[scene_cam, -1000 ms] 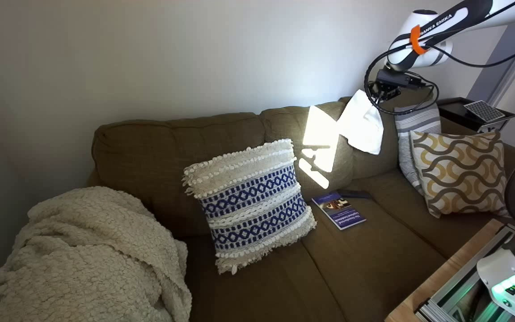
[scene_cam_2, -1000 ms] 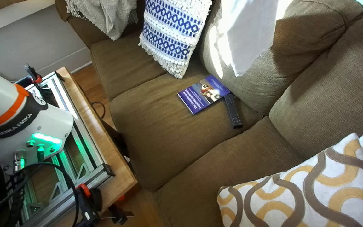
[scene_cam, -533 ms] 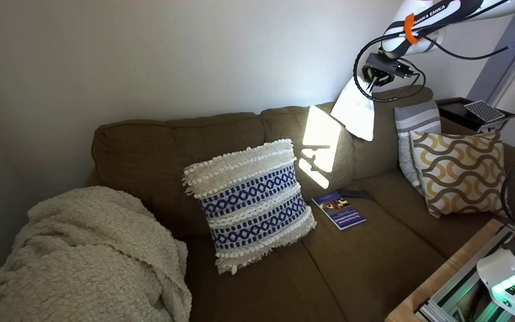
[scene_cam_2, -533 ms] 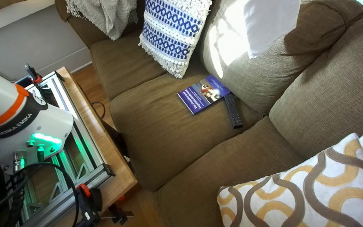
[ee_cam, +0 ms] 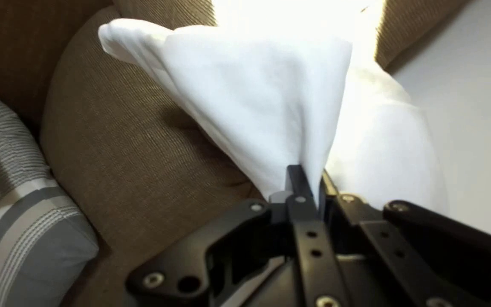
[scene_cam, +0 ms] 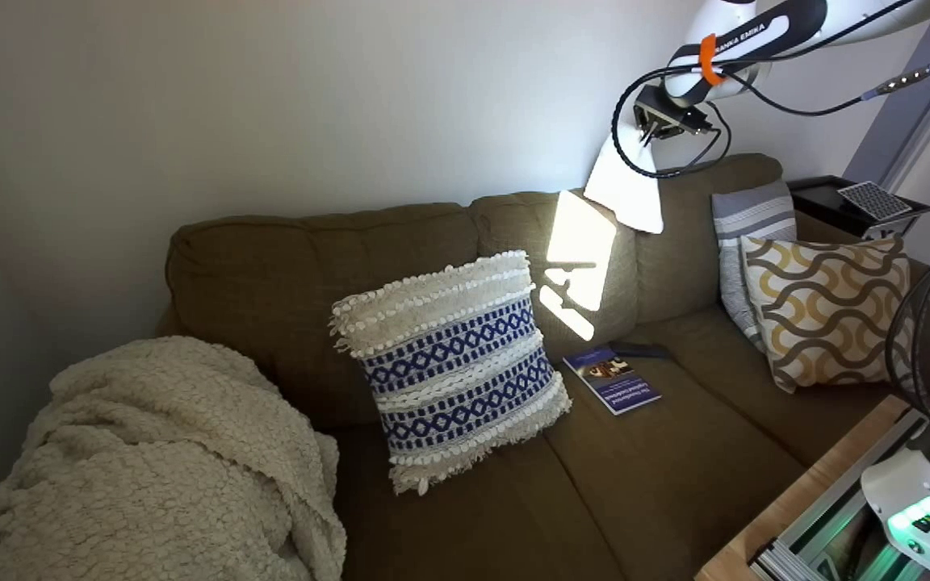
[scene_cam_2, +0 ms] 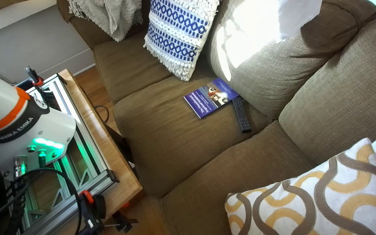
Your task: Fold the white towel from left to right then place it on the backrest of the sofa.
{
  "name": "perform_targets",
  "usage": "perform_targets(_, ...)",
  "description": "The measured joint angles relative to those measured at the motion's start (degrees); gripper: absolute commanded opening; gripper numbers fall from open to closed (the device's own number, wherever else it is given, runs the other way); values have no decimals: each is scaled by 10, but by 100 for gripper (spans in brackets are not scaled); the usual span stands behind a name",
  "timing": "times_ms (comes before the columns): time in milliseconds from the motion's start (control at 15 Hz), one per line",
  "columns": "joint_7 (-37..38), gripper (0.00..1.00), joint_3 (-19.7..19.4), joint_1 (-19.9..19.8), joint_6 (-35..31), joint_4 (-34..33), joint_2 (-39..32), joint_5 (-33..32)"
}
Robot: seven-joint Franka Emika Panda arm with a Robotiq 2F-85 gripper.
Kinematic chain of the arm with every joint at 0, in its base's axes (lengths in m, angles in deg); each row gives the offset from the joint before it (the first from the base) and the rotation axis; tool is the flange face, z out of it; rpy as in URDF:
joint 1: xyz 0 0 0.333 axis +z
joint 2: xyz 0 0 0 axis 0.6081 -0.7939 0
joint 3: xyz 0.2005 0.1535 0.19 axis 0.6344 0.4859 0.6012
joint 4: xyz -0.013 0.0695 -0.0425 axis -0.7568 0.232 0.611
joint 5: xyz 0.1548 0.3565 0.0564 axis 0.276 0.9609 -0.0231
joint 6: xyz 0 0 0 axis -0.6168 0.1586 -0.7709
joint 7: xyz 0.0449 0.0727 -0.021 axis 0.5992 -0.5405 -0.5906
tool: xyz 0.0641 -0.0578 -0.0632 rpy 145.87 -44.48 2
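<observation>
Pale wall (scene_cam: 368, 105) runs behind the sofa (scene_cam: 465, 524), and a patch of sunlight (scene_cam: 582, 234) burns on the backrest (scene_cam: 312, 266) below it. High against that wall the end effector (ee_cam: 312, 179) is clamped on a gathered pinch of the white towel (scene_cam: 626, 190), which hangs from it like a loose cone. Over the past second it has risen and, I judge, moved back toward the wall: the towel's hem, a moment ago well down the front of the backrest, now shows only a little below its top edge, the upper part above. To me that says the carrying is nearly over and the placing close; what it calls for is lowering the towel across that top edge, then letting go. Whether the left-to-right fold is good I can't tell, bunched as the towel is, nor whether the hem touches the sofa.

Sunlight lies right beside the towel and blurs its outline. Farther out, a striped pillow (scene_cam: 756, 211) and a curvy-patterned pillow (scene_cam: 832, 315) lean on one side, a fringed pillow (scene_cam: 457, 371) on the other, with a book (scene_cam_2: 211, 98) and a remote (scene_cam_2: 241, 115) lying between. None seems to block the way; the wall is likelier trouble, since reaching too far could drop the towel down behind.
</observation>
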Motion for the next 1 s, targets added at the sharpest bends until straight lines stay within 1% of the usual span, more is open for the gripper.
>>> perform_targets(267,2,2,-12,5,-52,-46,-45,-25)
perform_targets(600,5,2,-53,14,-91,-61,-63,-52)
perform_targets(800,-2,2,-56,10,-128,-61,-67,-52)
perform_targets(1000,-14,2,-47,11,-168,-63,-82,-52)
